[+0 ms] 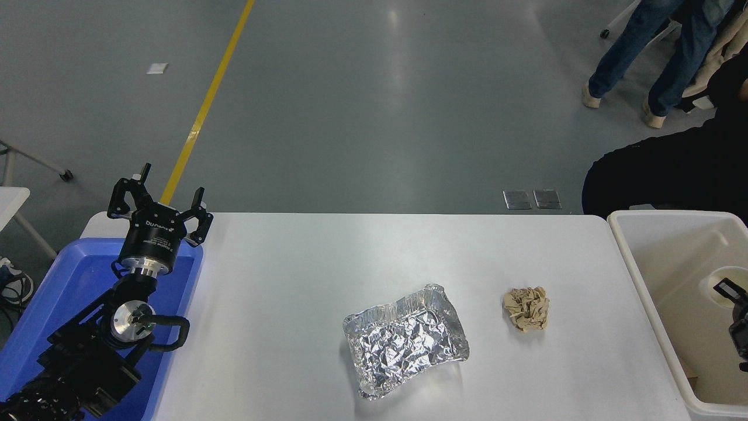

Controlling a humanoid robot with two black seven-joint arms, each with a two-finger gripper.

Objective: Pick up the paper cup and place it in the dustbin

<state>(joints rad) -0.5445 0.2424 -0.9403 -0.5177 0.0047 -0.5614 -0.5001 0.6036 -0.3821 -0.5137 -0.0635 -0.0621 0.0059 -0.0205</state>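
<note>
Cup over the bin, release pending

The right gripper (737,304), mostly cut off at the right edge, seems clamped on the paper cup (720,290) inside the dustbin (628,252); letting go remains. The left gripper (160,202) sits spread wide, far left.

Glossy grey floor (374,105), yellow floor line (204,105), white table (292,280), two metal floor plates (532,199)

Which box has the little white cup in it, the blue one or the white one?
The white dustbin on the right: the paper cup sits inside it. The blue bin on the left has only the left gripper above it.
</note>
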